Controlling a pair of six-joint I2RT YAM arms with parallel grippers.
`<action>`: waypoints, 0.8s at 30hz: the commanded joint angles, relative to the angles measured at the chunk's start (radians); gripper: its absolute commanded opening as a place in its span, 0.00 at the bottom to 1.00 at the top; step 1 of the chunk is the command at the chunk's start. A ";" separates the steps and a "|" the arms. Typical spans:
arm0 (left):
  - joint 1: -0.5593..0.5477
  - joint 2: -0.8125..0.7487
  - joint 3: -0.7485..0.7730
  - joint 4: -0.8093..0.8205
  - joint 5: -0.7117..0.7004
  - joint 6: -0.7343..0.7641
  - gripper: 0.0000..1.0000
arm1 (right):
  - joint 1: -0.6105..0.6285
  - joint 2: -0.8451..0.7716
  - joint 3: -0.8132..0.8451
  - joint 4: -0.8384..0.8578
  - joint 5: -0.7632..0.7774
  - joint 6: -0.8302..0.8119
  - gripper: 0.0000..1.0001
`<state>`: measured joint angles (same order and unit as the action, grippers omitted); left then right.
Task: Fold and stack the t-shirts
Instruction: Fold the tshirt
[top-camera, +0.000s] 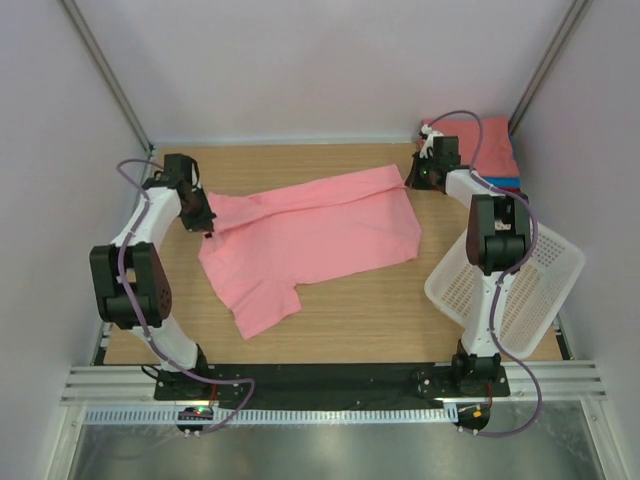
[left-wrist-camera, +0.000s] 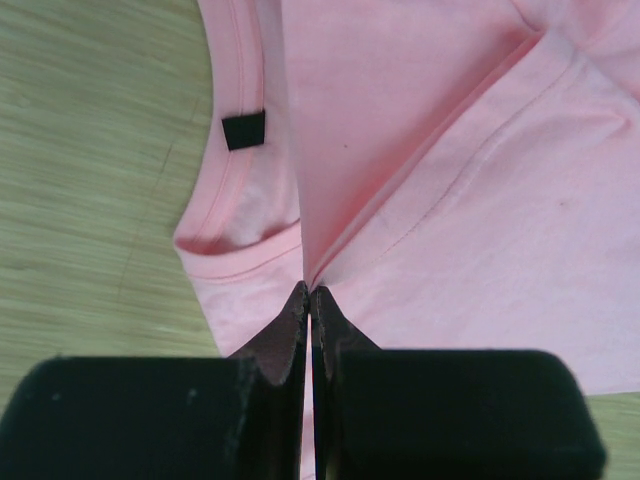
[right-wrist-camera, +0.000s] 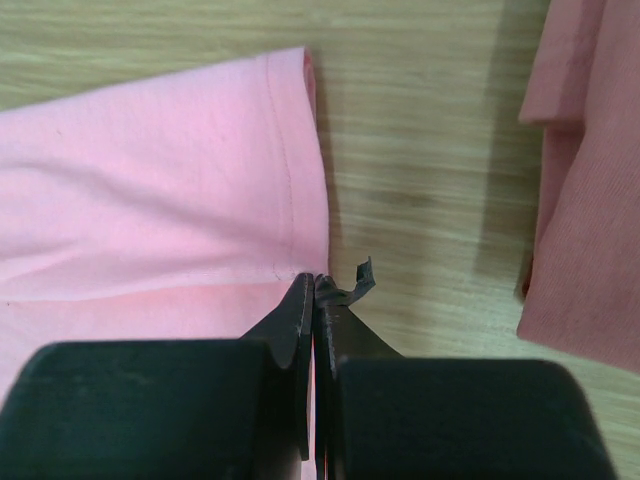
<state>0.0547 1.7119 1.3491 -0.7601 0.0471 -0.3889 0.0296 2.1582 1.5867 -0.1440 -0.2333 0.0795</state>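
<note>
Holds a pink t-shirt (top-camera: 310, 235) stretched across the middle of the bench (top-camera: 400, 320), running from far right to near left, with one sleeve poking out toward the near left. Pinches the left end, close to the neckline, in the left hand (top-camera: 203, 220), fingers pressed tight on a fold of cloth with no gap between them in the wrist view. Pinches the far right corner, at a stitched hem, in the right hand (top-camera: 413, 178), clamped on the fabric the same way. Shows a black label (left-wrist-camera: 244, 130) inside the collar, just left of the gripped fold. Leaves bare wood on all sides of the shirt, with nothing lying across it. Keeps a folded stack (top-camera: 485, 140) of t-shirts in the far right corner, just beyond the right hand and apart from the pink hem: salmon on top, thin red and blue edges at its near right side. Has a white mesh basket (top-camera: 545, 285) tilted at the right edge, partly covered by the right arm crossing in front. Hides the near left corner of the stack under the right wrist. Cannot tell how many shirts make up the stack. Cuts off most of the shirt in both wrist views. Shows a small bent black tab (right-wrist-camera: 360, 278) beside the right fingertips, too small to identify.
</note>
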 joint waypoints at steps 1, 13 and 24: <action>-0.015 -0.040 -0.051 -0.024 0.014 -0.016 0.00 | -0.003 -0.058 -0.019 0.044 0.020 -0.026 0.01; -0.015 -0.024 -0.087 -0.071 -0.021 -0.064 0.00 | -0.005 -0.047 -0.025 0.030 0.045 -0.029 0.01; -0.016 -0.026 -0.133 -0.082 0.046 -0.108 0.20 | -0.005 -0.051 -0.016 -0.032 0.028 0.032 0.21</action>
<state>0.0402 1.7058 1.2232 -0.8146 0.0467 -0.4633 0.0296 2.1578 1.5547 -0.1551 -0.2108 0.0921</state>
